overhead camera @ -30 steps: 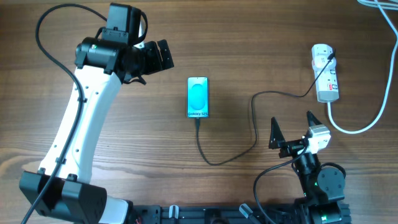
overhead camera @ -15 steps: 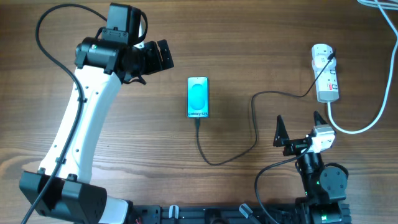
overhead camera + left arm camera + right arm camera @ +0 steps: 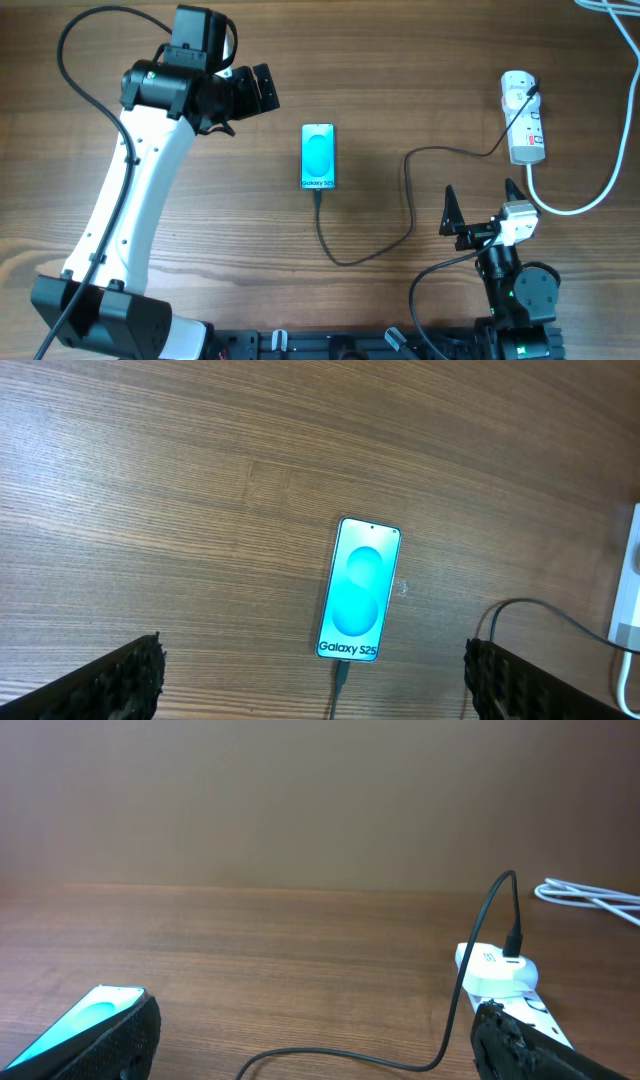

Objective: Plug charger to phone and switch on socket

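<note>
There: the right arm's fingers (image 3: pixel 449 205) have slid a touch toward the white rounded power strip (image 3: pixel 523 130) and halted, spread and empty. The thin black charger cable (image 3: pixel 408 190) already meets the cyan-screened smartphone (image 3: pixel 318 156), mid-tabletop (image 3: pixel 400 60), so flipping the switch looks like what's left. The left arm's fingers (image 3: pixel 264 80) hang released, up-left of it.

place: robotics lab bench | surface: brown wood-grain tabletop (image 3: pixel 400 60) | rig: tall white-and-black robot arm (image 3: pixel 130 200) and a smaller black arm (image 3: pixel 520 290), both based at the table's near edge by a black rail (image 3: pixel 330 345) | backdrop: plain brown wall (image 3: pixel 300 800) | props: small cyan-screened smartphone (image 3: pixel 318 155) reading "Galaxy S25" and a white elongated power strip (image 3: pixel 524 125) lying on the wood
</note>
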